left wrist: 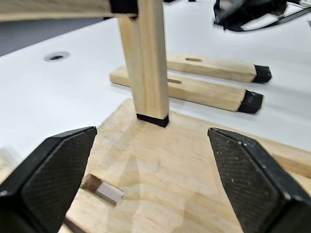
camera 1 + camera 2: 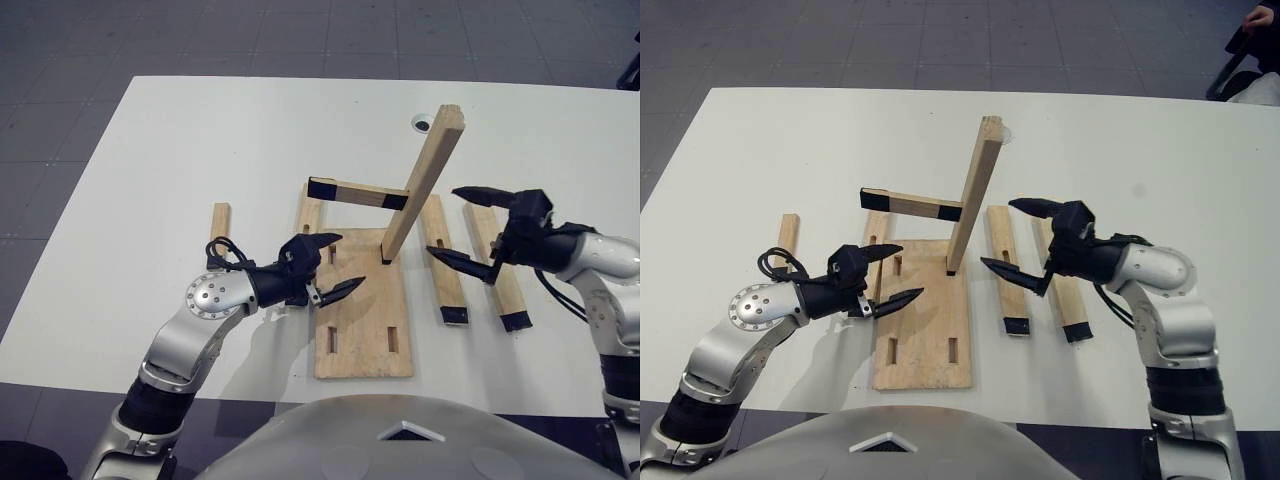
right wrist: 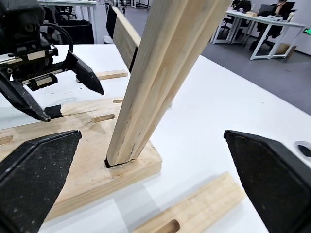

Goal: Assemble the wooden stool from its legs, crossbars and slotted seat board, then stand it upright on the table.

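White table, head view: the slotted seat board lies flat; one leg stands tilted in its far right slot, a crossbar joined to it. Left wrist view: left gripper spread wide above the board, holding nothing. Right wrist view: right gripper likewise spread, beside the leg.

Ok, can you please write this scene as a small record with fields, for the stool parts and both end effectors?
seat board: flat on the table, slots up
standing leg: set in the board's far right slot, leaning
crossbar: joined to the standing leg, jutting toward the robot's left
inner loose leg: flat on table, right of board
outer loose leg: flat, farther right
left end effector: open, empty, near board's left edge
right end effector: open, empty, right of the standing leg
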